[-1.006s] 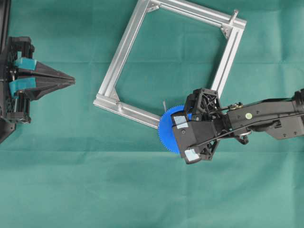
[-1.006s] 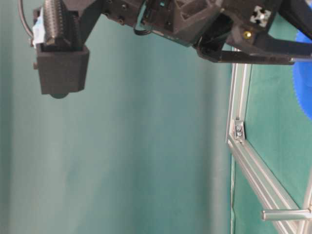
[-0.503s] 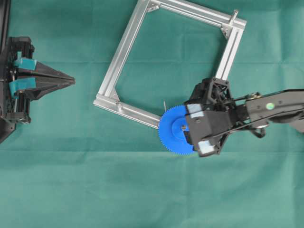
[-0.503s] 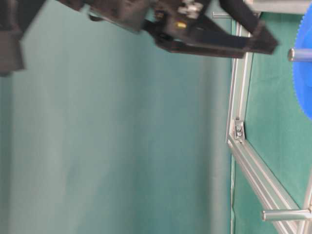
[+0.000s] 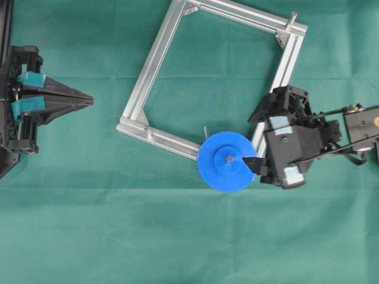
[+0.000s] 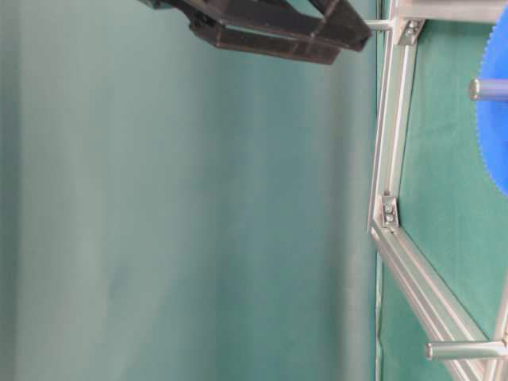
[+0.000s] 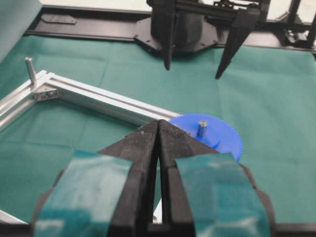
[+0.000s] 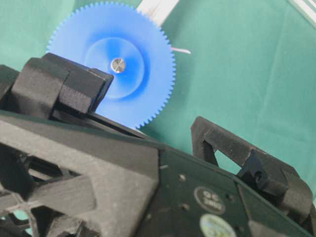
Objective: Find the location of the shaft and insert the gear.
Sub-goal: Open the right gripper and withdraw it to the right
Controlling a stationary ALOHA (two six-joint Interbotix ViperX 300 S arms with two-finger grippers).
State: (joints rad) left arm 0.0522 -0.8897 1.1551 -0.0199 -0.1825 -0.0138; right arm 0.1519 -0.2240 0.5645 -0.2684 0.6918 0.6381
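Observation:
The blue gear (image 5: 228, 161) lies flat at the near corner of the aluminium frame (image 5: 160, 53). The silvery shaft (image 5: 228, 157) stands up through its hub. The shaft (image 7: 201, 128) pokes out of the gear (image 7: 212, 133) in the left wrist view, and its round end (image 8: 117, 64) sits at the gear's centre (image 8: 113, 64) in the right wrist view. My right gripper (image 7: 192, 69) hangs open just right of the gear, holding nothing, one fingertip (image 5: 251, 163) above its rim. My left gripper (image 5: 92, 102) rests shut at the far left, empty.
A longer silver bolt (image 5: 292, 19) stands at the frame's far right corner. A thin pale wire (image 5: 205, 130) sticks out beside the gear. Green cloth covers the table. The left arm's base (image 5: 21, 100) sits at the left edge.
My right gripper has drawn back to the right, off the gear, staying open. The gear now shows whole on the shaft. The left arm has not moved.

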